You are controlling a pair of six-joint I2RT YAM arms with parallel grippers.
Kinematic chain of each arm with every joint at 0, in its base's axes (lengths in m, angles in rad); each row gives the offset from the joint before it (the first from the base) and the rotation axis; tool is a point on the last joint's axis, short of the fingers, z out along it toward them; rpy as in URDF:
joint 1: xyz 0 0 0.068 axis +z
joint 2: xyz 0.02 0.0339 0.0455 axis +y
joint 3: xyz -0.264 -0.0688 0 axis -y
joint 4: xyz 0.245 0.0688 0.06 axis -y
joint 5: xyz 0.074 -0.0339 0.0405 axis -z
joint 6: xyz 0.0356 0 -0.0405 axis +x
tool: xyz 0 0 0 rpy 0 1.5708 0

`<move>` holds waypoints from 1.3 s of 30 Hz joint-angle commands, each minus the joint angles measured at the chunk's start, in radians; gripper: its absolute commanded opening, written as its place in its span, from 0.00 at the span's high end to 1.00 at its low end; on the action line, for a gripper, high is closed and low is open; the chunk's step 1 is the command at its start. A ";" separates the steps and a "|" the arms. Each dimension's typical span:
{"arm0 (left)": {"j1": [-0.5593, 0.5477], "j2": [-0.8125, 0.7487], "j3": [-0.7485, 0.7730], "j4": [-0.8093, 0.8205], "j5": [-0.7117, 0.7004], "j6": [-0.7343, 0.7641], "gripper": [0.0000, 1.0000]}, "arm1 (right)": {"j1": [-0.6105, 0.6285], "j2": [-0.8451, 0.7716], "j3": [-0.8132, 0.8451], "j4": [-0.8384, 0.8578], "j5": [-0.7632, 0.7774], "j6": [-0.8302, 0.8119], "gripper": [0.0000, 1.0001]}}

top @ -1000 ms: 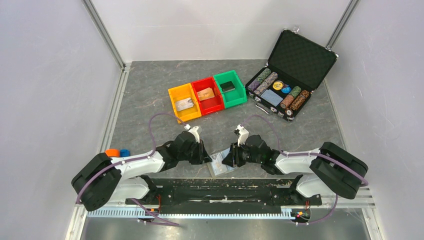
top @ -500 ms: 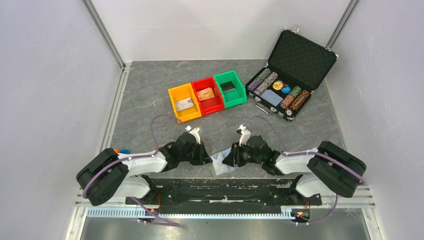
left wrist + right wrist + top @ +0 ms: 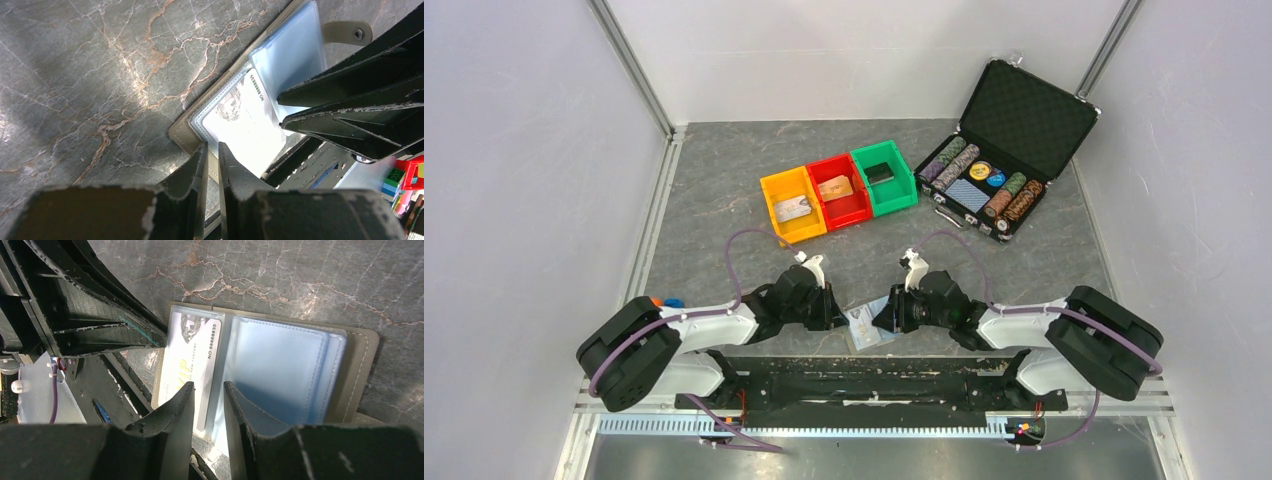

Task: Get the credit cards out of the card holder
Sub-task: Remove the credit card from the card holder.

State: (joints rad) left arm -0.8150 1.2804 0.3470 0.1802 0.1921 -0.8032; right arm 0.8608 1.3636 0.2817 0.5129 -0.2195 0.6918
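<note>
The card holder (image 3: 871, 326) lies open and flat near the table's front edge, grey outside with light-blue clear sleeves (image 3: 285, 365). A white credit card (image 3: 192, 352) sits in its left sleeve and also shows in the left wrist view (image 3: 240, 125). My left gripper (image 3: 213, 146) is low at the holder's left edge (image 3: 182, 136). Its jaws are a narrow slit apart, with nothing between them. My right gripper (image 3: 209, 386) comes in from the right, open. Its tips straddle the card's inner edge without holding it. In the top view both grippers (image 3: 836, 314) (image 3: 882, 316) flank the holder.
Yellow (image 3: 791, 205), red (image 3: 839, 190) and green (image 3: 883, 177) bins stand mid-table, each with something flat inside. An open black chip case (image 3: 1009, 150) is at the back right. The black frame rail (image 3: 864, 375) runs just below the holder. Small orange and blue objects (image 3: 664, 301) sit by the left arm.
The left arm's rear section has swung slightly to the right. Both grippers have stayed at the card holder, which has not moved.
</note>
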 commanded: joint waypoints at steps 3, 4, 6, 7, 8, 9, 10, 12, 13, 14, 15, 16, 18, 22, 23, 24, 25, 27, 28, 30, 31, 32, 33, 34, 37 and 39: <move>0.000 0.018 0.007 -0.011 -0.021 -0.023 0.80 | -0.002 0.040 0.009 0.057 -0.035 0.017 0.69; 0.000 0.021 0.006 -0.006 -0.020 -0.025 0.80 | -0.003 0.045 0.008 0.061 -0.038 0.020 0.70; 0.000 0.026 0.006 0.000 -0.017 -0.031 0.80 | -0.004 0.059 0.008 0.077 -0.050 0.025 0.70; 0.000 0.027 0.003 0.006 -0.014 -0.038 0.80 | -0.005 0.066 0.009 0.082 -0.057 0.028 0.70; 0.000 0.027 -0.003 0.019 -0.011 -0.045 0.80 | -0.006 0.075 0.009 0.093 -0.065 0.033 0.70; -0.001 0.027 -0.009 0.032 -0.005 -0.054 0.80 | -0.009 0.081 0.007 0.106 -0.074 0.040 0.70; -0.001 0.025 -0.015 0.039 -0.002 -0.057 0.80 | -0.010 0.091 0.004 0.125 -0.084 0.047 0.70; -0.001 0.024 -0.017 0.040 -0.002 -0.056 0.80 | -0.016 0.108 -0.001 0.156 -0.102 0.064 0.70; 0.000 0.023 -0.017 0.037 -0.002 -0.056 0.80 | -0.019 0.118 -0.003 0.170 -0.112 0.071 0.70; -0.001 0.022 -0.019 0.038 -0.003 -0.056 0.80 | -0.021 0.123 -0.007 0.183 -0.119 0.077 0.71; -0.001 0.022 -0.020 0.039 -0.003 -0.057 0.81 | -0.024 0.131 -0.009 0.196 -0.126 0.083 0.71; 0.000 0.023 -0.021 0.040 -0.003 -0.057 0.81 | -0.026 0.135 -0.014 0.208 -0.129 0.089 0.71; 0.000 0.023 -0.023 0.041 -0.003 -0.057 0.82 | -0.031 0.142 -0.019 0.231 -0.134 0.099 0.72; 0.000 0.025 -0.029 0.047 0.000 -0.057 0.86 | -0.042 0.149 -0.035 0.262 -0.146 0.123 0.74; 0.000 0.025 -0.031 0.048 0.000 -0.059 0.87 | -0.044 0.151 -0.038 0.274 -0.149 0.128 0.75; -0.001 0.026 -0.032 0.051 0.000 -0.060 0.87 | -0.046 0.150 -0.041 0.282 -0.152 0.133 0.77; -0.001 0.027 -0.032 0.050 -0.001 -0.061 0.86 | -0.049 0.153 -0.045 0.290 -0.153 0.136 0.79; -0.001 0.027 -0.032 0.051 -0.002 -0.060 0.86 | -0.055 0.157 -0.052 0.306 -0.156 0.141 0.85; 0.000 0.026 -0.032 0.051 -0.003 -0.061 0.85 | -0.058 0.160 -0.056 0.322 -0.161 0.145 0.88; -0.001 0.026 -0.032 0.051 -0.004 -0.060 0.85 | -0.064 0.162 -0.067 0.353 -0.172 0.159 0.95; -0.001 0.026 -0.034 0.051 -0.006 -0.060 0.85 | -0.067 0.163 -0.070 0.365 -0.176 0.161 0.99; -0.001 0.027 -0.034 0.050 -0.009 -0.060 0.85 | -0.069 0.161 -0.072 0.366 -0.179 0.161 1.00; -0.001 0.028 -0.036 0.046 -0.016 -0.060 0.85 | -0.072 0.158 -0.075 0.361 -0.178 0.161 1.00; 0.000 0.029 -0.036 0.042 -0.022 -0.060 0.85 | -0.075 0.154 -0.079 0.354 -0.175 0.162 1.00; -0.001 0.033 -0.033 0.018 -0.054 -0.049 0.85 | -0.094 0.132 -0.105 0.351 -0.167 0.172 1.00; -0.001 0.042 -0.019 -0.012 -0.069 -0.037 0.84 | -0.109 0.117 -0.123 0.351 -0.167 0.177 1.00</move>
State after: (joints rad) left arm -0.8139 1.2934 0.3260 0.2325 0.1890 -0.8444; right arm 0.7742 1.5146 0.1925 0.8196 -0.3729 0.8547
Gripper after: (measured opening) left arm 0.152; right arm 0.005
